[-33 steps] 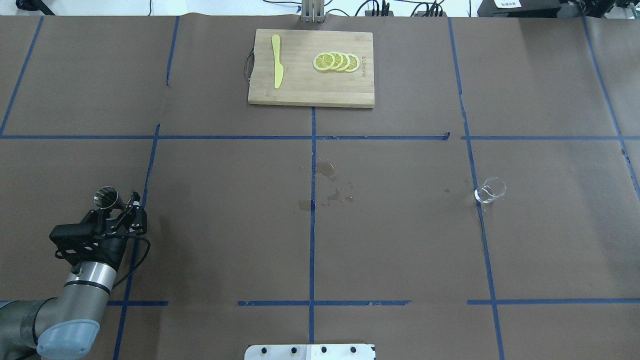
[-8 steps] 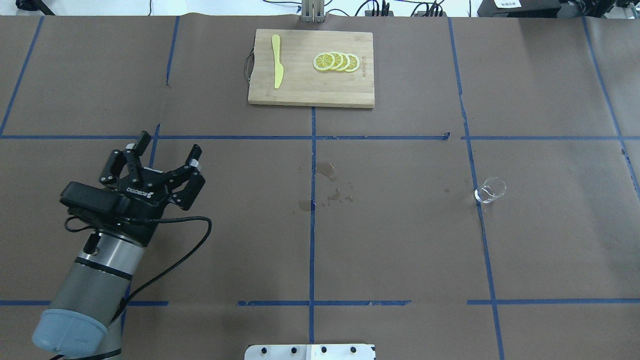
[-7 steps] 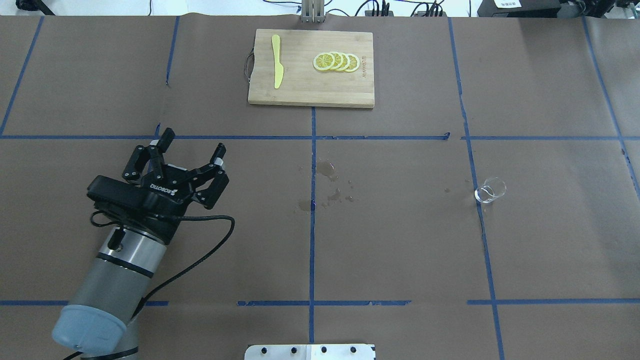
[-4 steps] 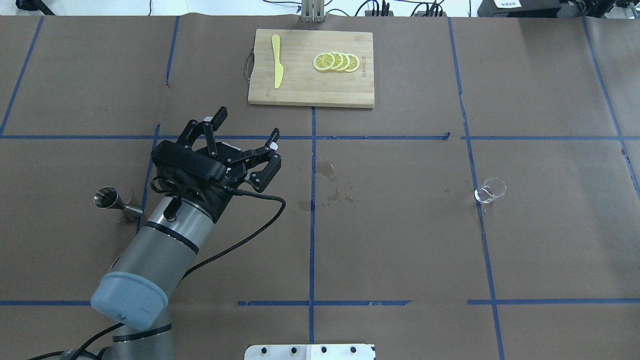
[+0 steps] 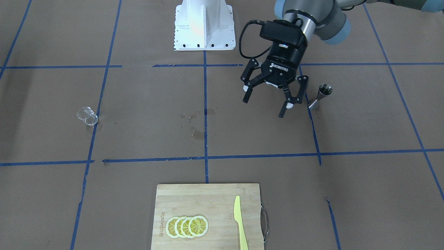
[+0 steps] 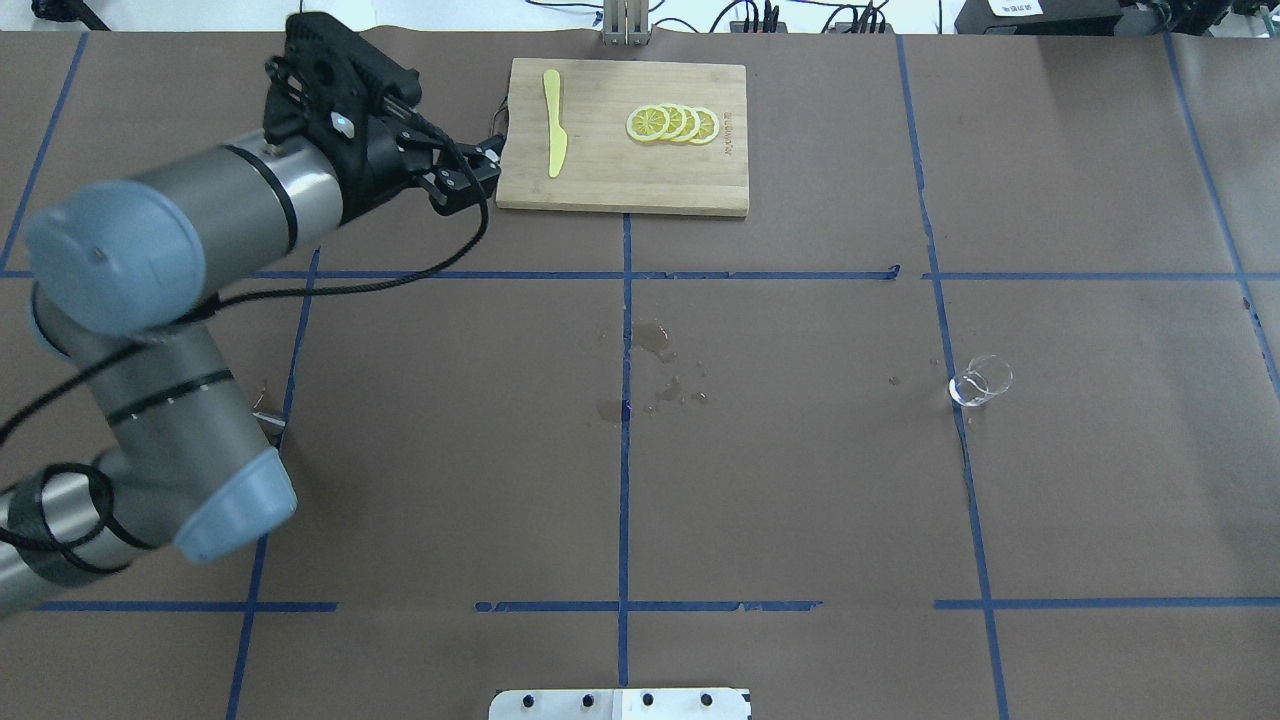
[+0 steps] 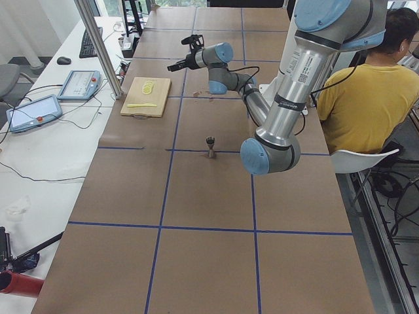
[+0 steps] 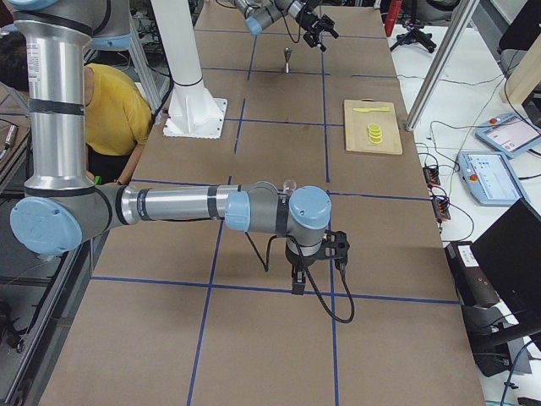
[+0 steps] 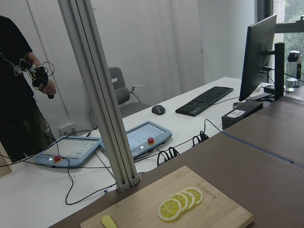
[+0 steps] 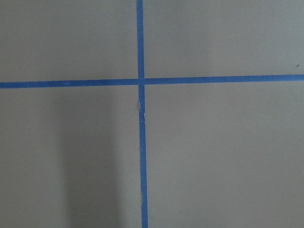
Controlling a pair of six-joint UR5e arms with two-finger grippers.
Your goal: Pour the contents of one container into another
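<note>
The steel jigger (image 5: pixel 321 95) stands upright on the brown table, also seen in the exterior left view (image 7: pixel 211 147). In the overhead view the left arm hides it. My left gripper (image 5: pixel 263 107) hangs open and empty in the air, well away from the jigger. In the overhead view the left gripper (image 6: pixel 470 175) appears by the board's left edge. The clear glass cup (image 5: pixel 87 116) sits alone far across the table (image 6: pixel 980 381). My right gripper (image 8: pixel 311 269) points down well above the table beyond the cup. It is open.
A wooden cutting board (image 6: pixel 600 185) at the far edge carries lemon slices (image 6: pixel 672 123) and a yellow knife (image 6: pixel 553 122). Wet spots (image 6: pixel 655 345) mark the table's middle. The white base plate (image 5: pixel 204 24) is on the robot's side. A seated person in yellow (image 7: pixel 366 98) is beside the robot.
My left gripper, open, drew away from the jigger, swept right, then rose high toward the cutting board. The jigger stayed standing on the table. The glass cup has not moved.
</note>
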